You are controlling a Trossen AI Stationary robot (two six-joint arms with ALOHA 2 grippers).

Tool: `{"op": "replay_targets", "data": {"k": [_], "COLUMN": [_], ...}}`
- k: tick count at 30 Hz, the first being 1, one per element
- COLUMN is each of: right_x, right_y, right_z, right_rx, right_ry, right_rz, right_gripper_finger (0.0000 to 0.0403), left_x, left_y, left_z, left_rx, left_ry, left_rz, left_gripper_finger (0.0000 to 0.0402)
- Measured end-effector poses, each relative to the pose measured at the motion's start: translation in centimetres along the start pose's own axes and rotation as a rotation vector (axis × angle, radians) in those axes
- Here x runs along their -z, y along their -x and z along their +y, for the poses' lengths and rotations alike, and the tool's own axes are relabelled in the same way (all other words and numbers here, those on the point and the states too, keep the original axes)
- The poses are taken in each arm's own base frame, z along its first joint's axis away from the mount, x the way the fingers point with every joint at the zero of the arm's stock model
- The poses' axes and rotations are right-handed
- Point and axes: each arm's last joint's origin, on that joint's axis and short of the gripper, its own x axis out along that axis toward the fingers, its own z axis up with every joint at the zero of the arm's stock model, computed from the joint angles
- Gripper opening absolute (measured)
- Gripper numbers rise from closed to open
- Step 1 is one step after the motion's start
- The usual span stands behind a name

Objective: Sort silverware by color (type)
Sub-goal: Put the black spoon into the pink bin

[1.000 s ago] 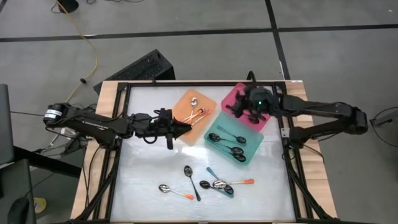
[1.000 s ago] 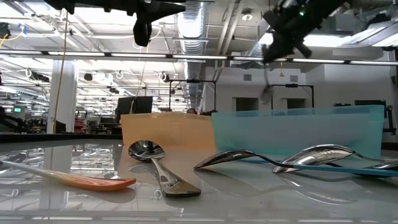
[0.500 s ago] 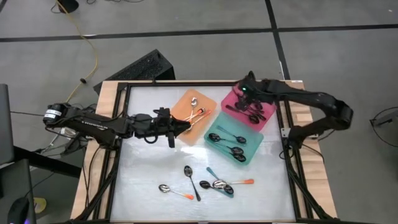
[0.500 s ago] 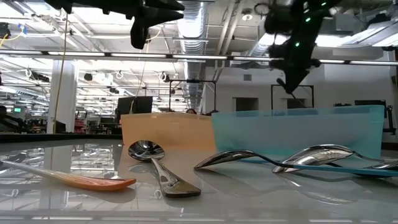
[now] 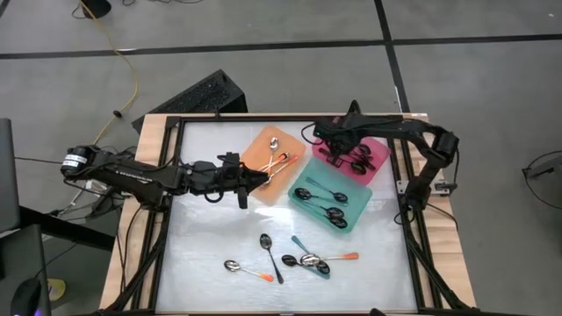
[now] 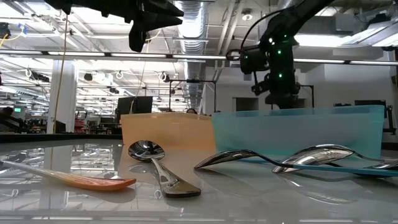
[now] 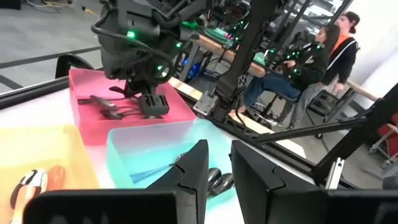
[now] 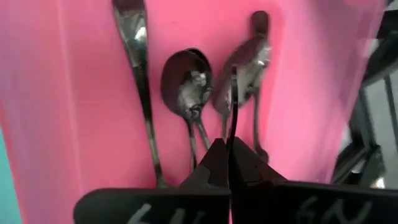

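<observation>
My right gripper (image 8: 229, 142) hangs low over the pink tray (image 5: 379, 162), shut on a thin black spoon (image 8: 233, 93) that shows edge-on. Several black spoons (image 8: 186, 81) lie flat on the tray floor below it. The gripper also shows in the left wrist view (image 7: 152, 102). My left gripper (image 5: 261, 182) is open and empty, above the left edge of the orange tray (image 5: 263, 145), which holds orange-handled spoons (image 5: 279, 161). The teal tray (image 5: 351, 180) holds teal-handled spoons (image 5: 325, 202). Several loose spoons (image 5: 299, 259) lie on the table near its front edge. My right gripper pinches the thin black spoon between its two fingertips, with the shaft (image 8: 232, 127) sticking out forward past them. The fingers point down at the pink tray's floor. Which end of the spoon they have is hidden by the fingers, and I cannot tell if it touches the tray.
The three trays stand grouped toward the back of the table, from the middle to the right. A dark metal frame (image 5: 176, 175) runs round the table top. The middle and left of the table hold nothing else. People sit at desks (image 7: 311, 56) in the room beyond.
My right gripper has come down over the pink tray and gone a little toward the table's right, its arm folding and the wrist turning. It has stayed shut on the black spoon.
</observation>
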Motion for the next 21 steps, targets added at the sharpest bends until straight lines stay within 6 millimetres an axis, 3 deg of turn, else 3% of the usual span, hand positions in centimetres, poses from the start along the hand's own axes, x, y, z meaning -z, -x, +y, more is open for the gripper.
{"op": "replay_targets", "data": {"k": [10, 21], "right_x": [-0.7, -1.1], "right_y": [-1.3, -1.6], "right_z": [-0.6, -1.0], "right_rx": [-0.058, -0.155], "right_ry": [-0.044, -0.084], "right_rz": [-0.018, -0.032], "right_gripper_finger": [0.0001, 0.0036], "left_x": [0.2, 0.3], "left_y": [0.0, 0.0], "left_z": [0.1, 0.2], "left_rx": [-0.008, -0.011], "left_ry": [-0.005, -0.008], "left_rz": [0.016, 0.037], "left_gripper_finger": [0.0055, 0.0055]}}
